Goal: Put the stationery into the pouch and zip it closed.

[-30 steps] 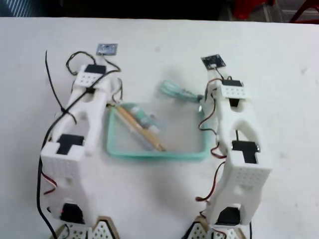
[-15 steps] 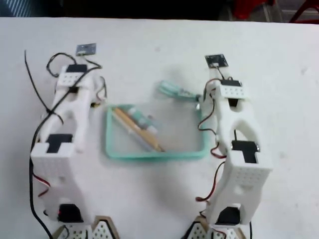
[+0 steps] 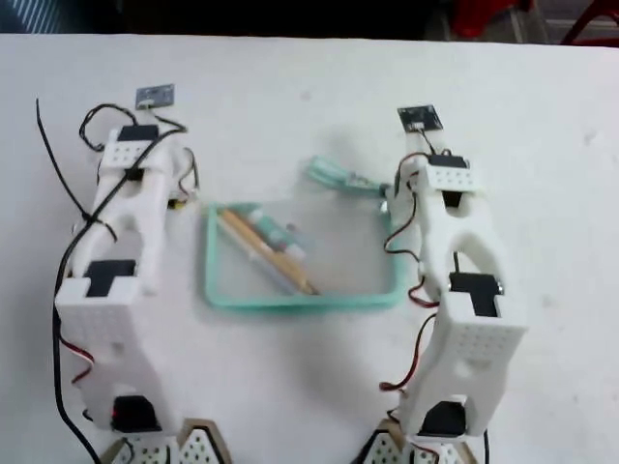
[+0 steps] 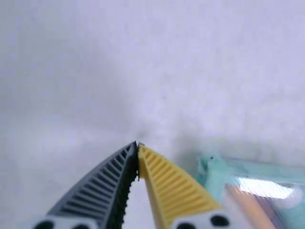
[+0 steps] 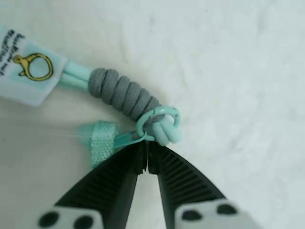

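Clear pouch (image 3: 300, 302) with teal trim, pencils (image 3: 266, 249) inside. Right gripper (image 5: 147, 160) pinches its teal zip pull (image 5: 125, 138) at 1 corner. Left gripper (image 4: 137, 148) is closed and empty just beside another corner, with open tabletop (image 4: 143, 57) ahead of it.

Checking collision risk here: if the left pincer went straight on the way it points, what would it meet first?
Probably just the table: the shut left pincer points at its bare surface, with nothing else in that line as far as shown. The pouch corner lies beside the line, not in it.
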